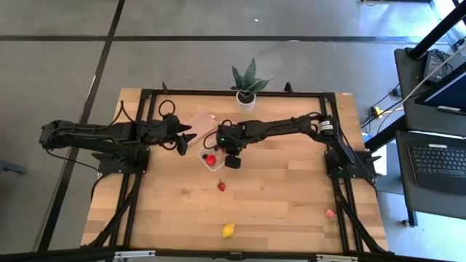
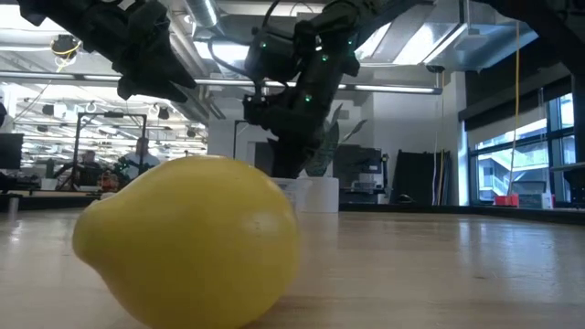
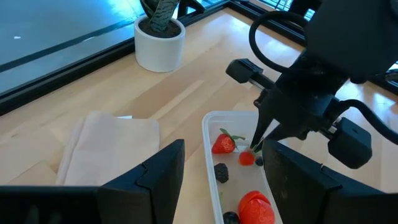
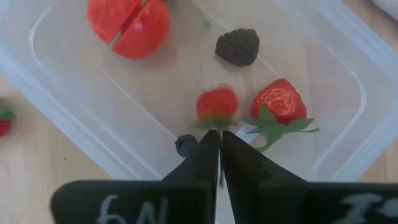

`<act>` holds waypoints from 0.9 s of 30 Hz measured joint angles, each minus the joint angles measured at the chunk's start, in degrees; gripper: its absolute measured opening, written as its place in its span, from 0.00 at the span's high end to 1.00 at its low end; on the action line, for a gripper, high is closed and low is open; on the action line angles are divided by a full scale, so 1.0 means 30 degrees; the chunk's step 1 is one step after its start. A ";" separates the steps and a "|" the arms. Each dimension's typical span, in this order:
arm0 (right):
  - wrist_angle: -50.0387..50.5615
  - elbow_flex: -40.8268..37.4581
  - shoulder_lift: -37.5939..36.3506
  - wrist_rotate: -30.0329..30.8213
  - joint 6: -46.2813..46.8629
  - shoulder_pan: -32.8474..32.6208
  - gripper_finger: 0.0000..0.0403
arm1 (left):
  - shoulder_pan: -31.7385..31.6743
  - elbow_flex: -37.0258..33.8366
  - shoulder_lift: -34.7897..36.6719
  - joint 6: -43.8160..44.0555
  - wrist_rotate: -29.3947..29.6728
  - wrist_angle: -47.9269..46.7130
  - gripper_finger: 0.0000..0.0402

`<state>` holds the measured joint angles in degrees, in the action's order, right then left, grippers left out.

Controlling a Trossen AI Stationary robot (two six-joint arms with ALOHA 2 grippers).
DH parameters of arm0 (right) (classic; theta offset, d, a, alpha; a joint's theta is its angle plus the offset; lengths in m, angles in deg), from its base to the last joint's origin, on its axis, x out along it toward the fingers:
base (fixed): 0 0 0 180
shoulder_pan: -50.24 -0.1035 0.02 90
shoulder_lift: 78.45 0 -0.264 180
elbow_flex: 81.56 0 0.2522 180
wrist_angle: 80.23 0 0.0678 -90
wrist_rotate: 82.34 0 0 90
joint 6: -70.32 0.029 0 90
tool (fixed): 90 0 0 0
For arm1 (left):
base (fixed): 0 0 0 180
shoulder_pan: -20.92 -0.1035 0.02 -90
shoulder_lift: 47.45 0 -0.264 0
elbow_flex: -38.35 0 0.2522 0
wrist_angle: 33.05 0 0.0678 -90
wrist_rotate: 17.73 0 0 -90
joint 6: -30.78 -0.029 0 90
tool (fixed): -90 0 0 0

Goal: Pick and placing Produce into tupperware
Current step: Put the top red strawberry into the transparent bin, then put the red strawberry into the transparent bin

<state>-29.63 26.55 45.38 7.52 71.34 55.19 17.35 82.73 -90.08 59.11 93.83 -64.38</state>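
The clear tupperware (image 1: 213,161) (image 3: 208,124) (image 4: 348,93) sits mid-table. It holds a halved red round piece (image 4: 129,22), a dark berry (image 4: 237,46), a large strawberry (image 4: 283,102), a small strawberry (image 4: 216,104) and a tiny dark berry (image 4: 185,145). My right gripper (image 1: 231,159) (image 3: 256,148) (image 4: 220,134) reaches down into it, shut at the small strawberry's green top. My left gripper (image 1: 183,142) (image 3: 224,180) hovers open just left of the container. Loose on the table lie a strawberry (image 1: 221,185), the lemon (image 1: 228,231) (image 2: 187,242) and a red piece (image 1: 330,214). My right gripper pinches the small strawberry by its green leafy top (image 4: 214,124) between the two fingertips (image 3: 260,134). The fingers come from above, slanting down into the tupperware. The berry hangs below the tips, low inside the container. Whether it rests on the floor, I cannot tell.
A potted green plant (image 1: 247,87) (image 3: 160,37) stands at the far edge. A flat tan piece (image 1: 198,124) (image 3: 106,146) lies beside the container's far-left side. Dark frame rails (image 1: 342,196) run along the table's sides. Bare wood lies toward the near edge.
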 joint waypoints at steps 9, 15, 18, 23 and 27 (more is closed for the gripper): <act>-0.0045 0.0007 0.0005 -0.0007 -0.0280 0.0000 0.88 | 0.0000 0.0000 0.0000 0.0000 0.0005 0.0000 0.48; -0.0019 0.0071 -0.0011 -0.0029 -0.0386 0.0000 0.75 | 0.0000 0.0000 0.0000 0.0000 0.0005 0.0002 0.48; 0.0371 0.0715 -0.0017 -0.0051 -0.0384 0.0106 0.64 | 0.0000 0.0000 0.0000 0.0000 0.0005 0.0002 0.48; 0.3470 0.3618 -0.0038 -0.0044 -0.0503 0.0444 0.44 | 0.0000 0.0000 0.0000 0.0000 0.0005 0.0002 0.48; 0.7604 0.6668 -0.0486 -0.0033 -0.0602 0.0583 0.33 | 0.0000 0.0000 0.0000 0.0000 0.0005 0.0008 0.48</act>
<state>-6.81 46.55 43.92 7.42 69.53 56.94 17.35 82.73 -90.08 59.11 93.85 -64.36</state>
